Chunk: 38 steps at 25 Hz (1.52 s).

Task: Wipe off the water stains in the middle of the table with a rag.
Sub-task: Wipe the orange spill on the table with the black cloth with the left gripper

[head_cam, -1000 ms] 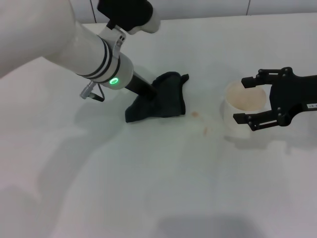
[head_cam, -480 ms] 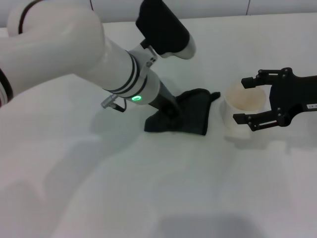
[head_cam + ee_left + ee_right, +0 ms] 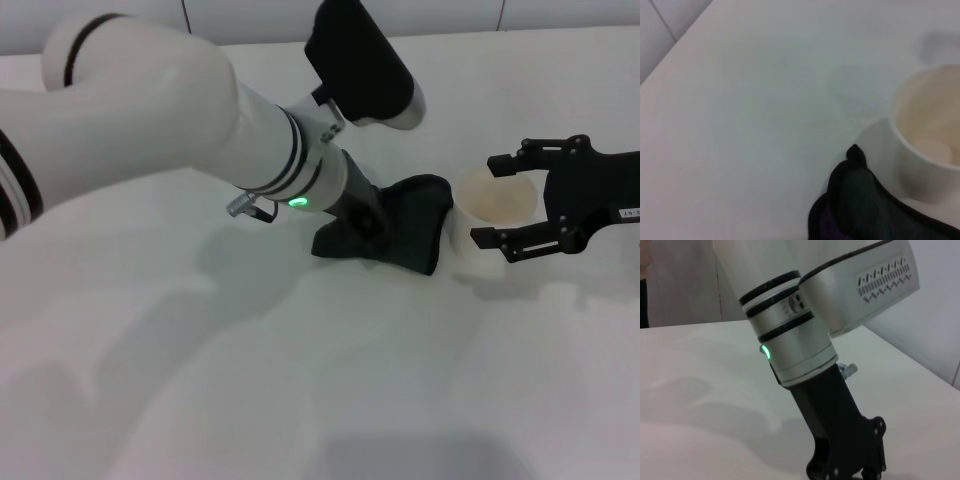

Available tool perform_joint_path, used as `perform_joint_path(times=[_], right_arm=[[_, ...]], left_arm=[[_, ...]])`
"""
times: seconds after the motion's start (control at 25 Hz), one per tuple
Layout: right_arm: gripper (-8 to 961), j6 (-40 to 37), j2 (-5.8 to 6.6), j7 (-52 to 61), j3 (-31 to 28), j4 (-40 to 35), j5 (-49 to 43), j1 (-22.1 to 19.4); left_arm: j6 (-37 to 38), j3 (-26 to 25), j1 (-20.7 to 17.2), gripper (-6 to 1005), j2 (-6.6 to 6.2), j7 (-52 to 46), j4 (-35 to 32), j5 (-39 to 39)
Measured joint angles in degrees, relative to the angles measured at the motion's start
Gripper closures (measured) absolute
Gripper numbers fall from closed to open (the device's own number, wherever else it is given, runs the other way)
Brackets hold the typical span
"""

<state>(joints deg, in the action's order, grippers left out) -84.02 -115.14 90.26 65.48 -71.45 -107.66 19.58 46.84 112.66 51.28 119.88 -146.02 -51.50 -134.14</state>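
Left gripper (image 3: pixel 362 222) clamped on rag (image 3: pixel 405 235), pressing it onto table (image 3: pixel 300 380), rag touching cup (image 3: pixel 490 215), right gripper (image 3: pixel 500 205) open above cup.

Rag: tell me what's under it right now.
The rag lies flat on the white table, pressed down by the left end effector, its edge beside the cup. No orange stain shows around it; whatever lies beneath is covered.

The rag (image 3: pixel 400 232) is spread on the table (image 3: pixel 300 400) at frame centre, pressed under the left gripper (image 3: pixel 362 222). The cup (image 3: pixel 487 232) is set immediately right of it, touching its edge. The right gripper (image 3: pixel 505 203) is above the cup at right.
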Motion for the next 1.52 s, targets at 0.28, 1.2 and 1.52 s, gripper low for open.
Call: perform_joint_path(times=[0.28,1.2,1.52], right_arm=[[80,0.18,0.0,0.0,0.0,0.03,0.0,0.02],[81,0.18,0.0,0.27,-0.37,-0.01,-0.09,0.0],[81,0.17,0.0,0.09,-0.45,-0.01,-0.1,0.01]], left_arm=[[-3.6,3.27,0.06,909,0.02,0.12,0.39,-0.03],[-4.15,-5.92,-0.23,908,-0.22,-11.03,2.18,-10.75],[-3.59,3.22,0.01,908,0.03,-8.02,-0.01,-8.94]])
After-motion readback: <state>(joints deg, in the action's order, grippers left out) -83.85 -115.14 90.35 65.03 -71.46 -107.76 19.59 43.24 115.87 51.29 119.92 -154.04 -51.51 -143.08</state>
